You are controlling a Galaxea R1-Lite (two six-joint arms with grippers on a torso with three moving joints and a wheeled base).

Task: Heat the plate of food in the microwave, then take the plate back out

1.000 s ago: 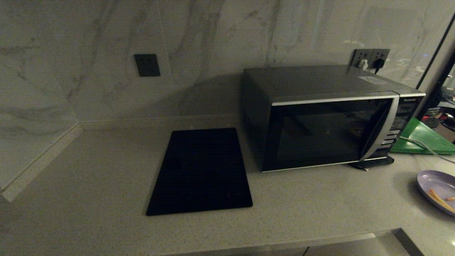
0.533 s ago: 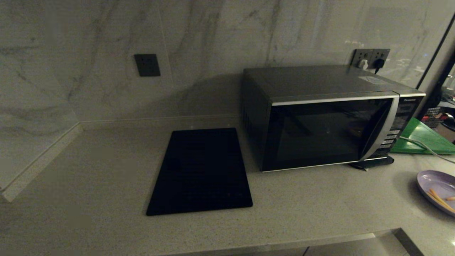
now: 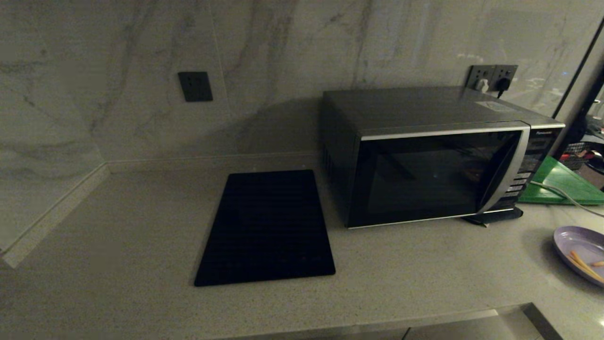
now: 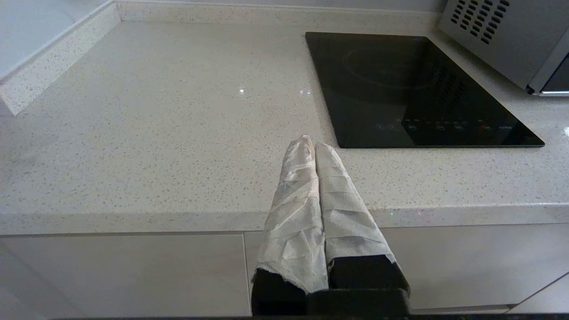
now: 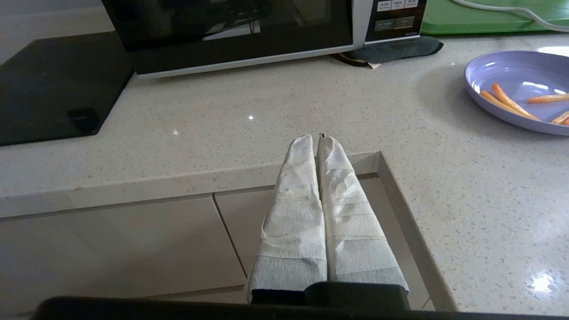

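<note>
Left gripper (image 4: 314,146): I see it parked off the worktop (image 3: 141,226) front edge, wrapped fingers pressed together, empty.
Cooktop panel (image 3: 266,229): flat on the worktop, just left of the microwave.
Microwave (image 3: 434,156): door closed, against the wall.
Right gripper (image 5: 316,141): parked at the worktop's edge, fingers together, holding nothing.
Plate of food (image 3: 581,252): on the worktop, far right, well clear of my grippers.
Green board (image 3: 561,184): behind the plate, beside the microwave.

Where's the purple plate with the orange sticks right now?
The small round lavender plate of thin orange sticks sits on the speckled countertop at the head view's far right edge, in front of the flat green board and right of the silver-grey microwave.
</note>
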